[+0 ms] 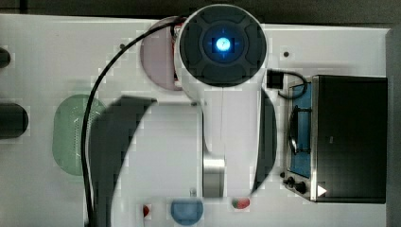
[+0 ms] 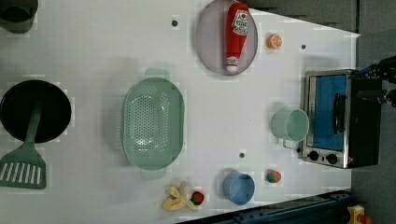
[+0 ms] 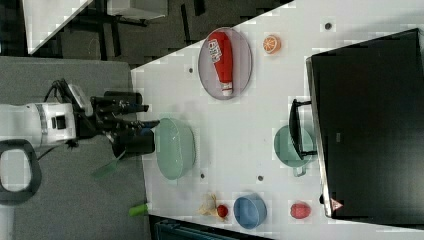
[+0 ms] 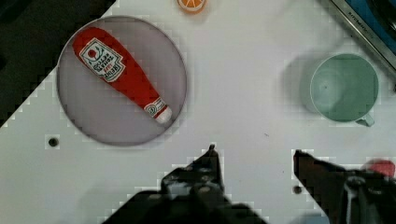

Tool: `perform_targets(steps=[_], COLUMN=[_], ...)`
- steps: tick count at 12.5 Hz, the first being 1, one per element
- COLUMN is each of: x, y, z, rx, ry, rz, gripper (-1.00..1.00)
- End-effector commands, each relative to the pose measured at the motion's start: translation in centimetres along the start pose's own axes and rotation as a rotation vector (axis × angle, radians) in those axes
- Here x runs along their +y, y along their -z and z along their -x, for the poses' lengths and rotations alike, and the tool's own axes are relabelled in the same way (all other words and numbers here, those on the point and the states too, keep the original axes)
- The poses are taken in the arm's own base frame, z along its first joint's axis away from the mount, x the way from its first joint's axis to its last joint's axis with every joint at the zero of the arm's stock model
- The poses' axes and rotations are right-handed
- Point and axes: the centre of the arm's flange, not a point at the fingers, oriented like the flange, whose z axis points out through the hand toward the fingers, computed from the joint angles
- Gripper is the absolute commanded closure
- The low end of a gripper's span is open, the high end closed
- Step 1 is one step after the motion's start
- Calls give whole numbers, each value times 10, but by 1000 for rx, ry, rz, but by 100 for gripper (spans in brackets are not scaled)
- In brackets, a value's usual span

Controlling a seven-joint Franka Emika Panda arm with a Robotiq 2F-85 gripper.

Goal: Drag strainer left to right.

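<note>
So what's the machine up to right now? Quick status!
Hand open, empty, above the table. Strainer untouched on the white table. Green cup and toaster oven beyond, toward the left view's right.

1. a red ketchup bottle (image 2: 237, 35) is laid on a grey plate (image 2: 208, 42).
2. a teal cup (image 2: 292, 125) is set just beside a toaster oven (image 2: 338, 119).
3. a blue bowl (image 2: 238, 187) is placed near a banana (image 2: 176, 198).

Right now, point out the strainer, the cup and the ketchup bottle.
strainer (image 2: 152, 122): left view, on its perforated floor.
cup (image 2: 293, 125): left view, on the inside of its open mouth.
ketchup bottle (image 2: 236, 33): left view, on its red body below the label.
</note>
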Motion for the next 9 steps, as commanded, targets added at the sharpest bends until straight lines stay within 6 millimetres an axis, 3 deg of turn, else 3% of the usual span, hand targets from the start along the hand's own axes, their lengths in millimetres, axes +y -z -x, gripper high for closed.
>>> perform_targets(steps=[1, 3, 4, 7, 9], x=[140, 129, 124, 97, 59], y=[67, 66, 67, 64, 54], z=[70, 78, 83, 99, 121], rx=[-20, -16, -10, 19, 53], ry=[-98, -74, -60, -5, 25], rz=[-23, -16, -13, -11, -10], gripper=[-46, -89, -100, -100, -100])
